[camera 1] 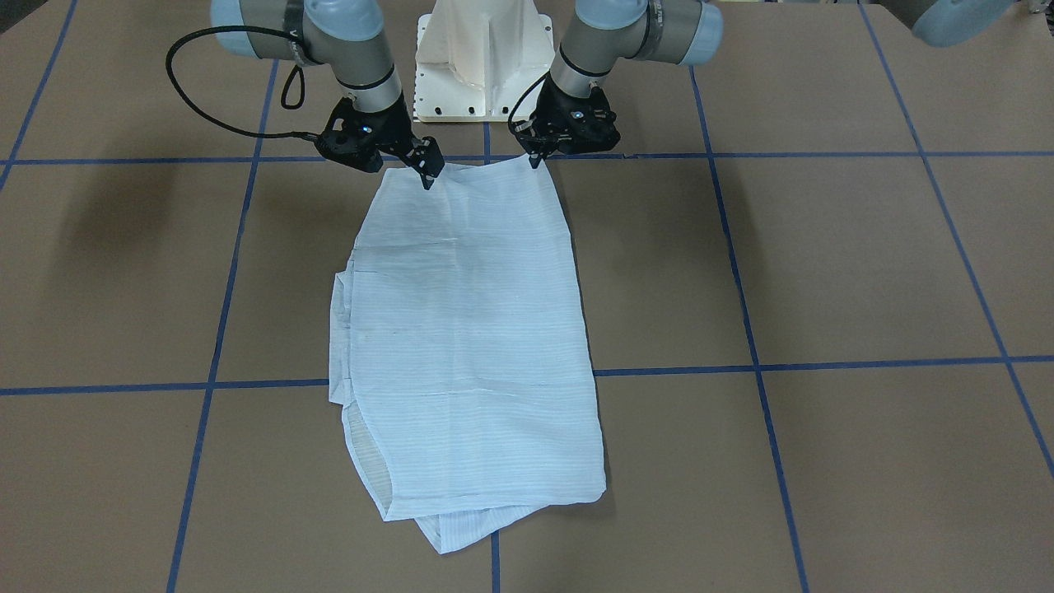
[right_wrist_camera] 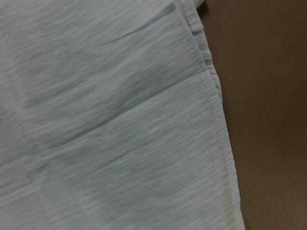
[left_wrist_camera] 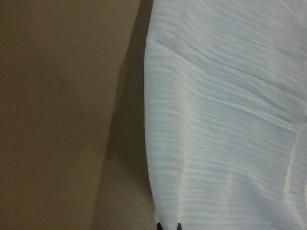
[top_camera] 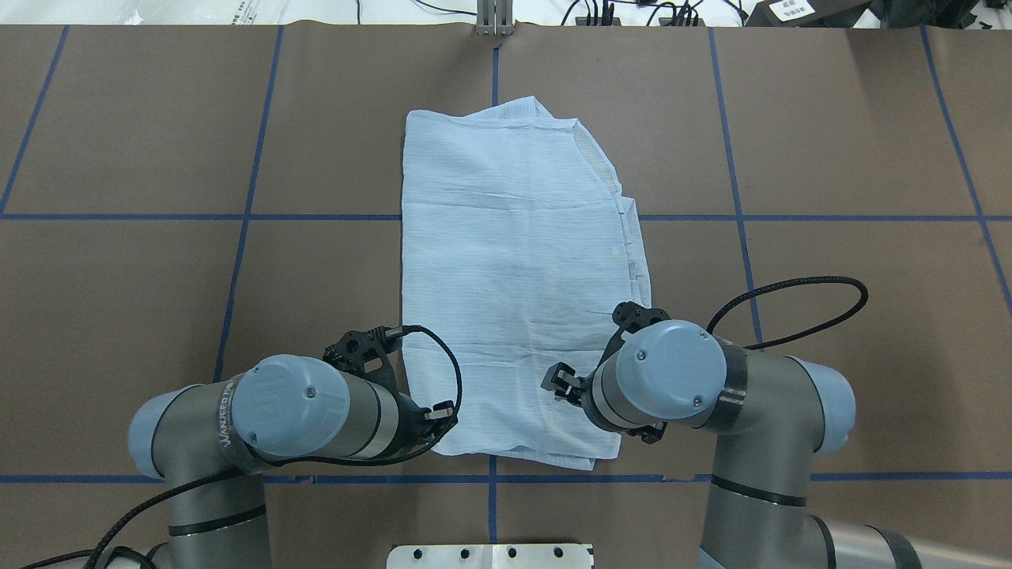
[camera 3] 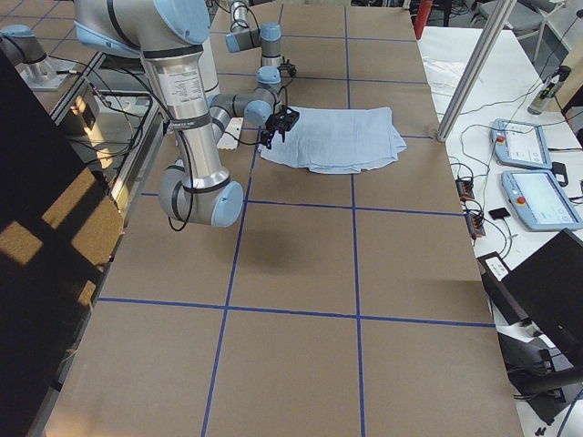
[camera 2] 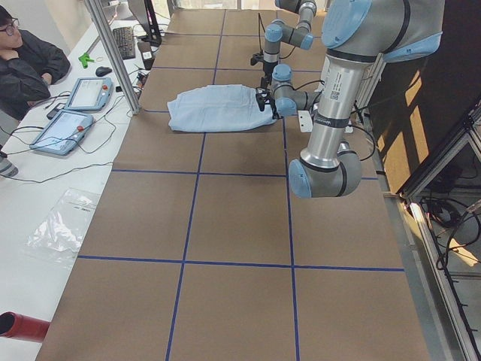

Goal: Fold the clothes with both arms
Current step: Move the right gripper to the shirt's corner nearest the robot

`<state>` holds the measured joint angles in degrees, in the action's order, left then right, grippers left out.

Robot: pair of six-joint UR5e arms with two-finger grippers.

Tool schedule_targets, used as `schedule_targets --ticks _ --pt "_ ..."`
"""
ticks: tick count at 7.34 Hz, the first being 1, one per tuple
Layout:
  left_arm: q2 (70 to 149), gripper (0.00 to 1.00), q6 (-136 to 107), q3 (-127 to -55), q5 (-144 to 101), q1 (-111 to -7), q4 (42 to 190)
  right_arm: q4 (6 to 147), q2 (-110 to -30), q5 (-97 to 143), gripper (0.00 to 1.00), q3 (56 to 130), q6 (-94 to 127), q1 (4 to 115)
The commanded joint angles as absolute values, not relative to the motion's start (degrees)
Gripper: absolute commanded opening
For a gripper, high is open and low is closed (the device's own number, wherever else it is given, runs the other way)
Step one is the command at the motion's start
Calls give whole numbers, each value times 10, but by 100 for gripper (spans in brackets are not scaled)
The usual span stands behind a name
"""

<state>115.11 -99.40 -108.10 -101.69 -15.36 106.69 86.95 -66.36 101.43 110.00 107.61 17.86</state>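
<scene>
The light blue striped shirt (camera 1: 469, 329) (top_camera: 514, 261) lies folded into a long flat rectangle across the table's middle, one short end close to the robot's base. My left gripper (camera 1: 537, 161) sits at that end's corner. In the left wrist view its two fingertips (left_wrist_camera: 168, 226) are close together on the shirt (left_wrist_camera: 225, 120) at its edge. My right gripper (camera 1: 429, 175) (top_camera: 557, 379) hovers over the other near corner, a little in from the edge, and looks open. The right wrist view shows the shirt, its hem (right_wrist_camera: 211, 96) and bare table, and no fingers.
Brown table (top_camera: 158, 316) with a blue tape grid. The white pedestal base (camera 1: 482, 66) stands just behind the shirt's near end. In the side views a seated person (camera 2: 22, 64), tablets (camera 2: 64, 124) and a metal post (camera 2: 113, 53) are beyond the far edge.
</scene>
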Motion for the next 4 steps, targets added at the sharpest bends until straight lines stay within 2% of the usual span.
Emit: schedule_targets --ticks 1,4 --pt "1152 0 -994 -1081 -1017 -155 1067 869 -641 1007 100 1060 1152 168" --pt "1152 0 -994 -1081 -1017 -155 1067 871 -650 990 100 1061 1161 132"
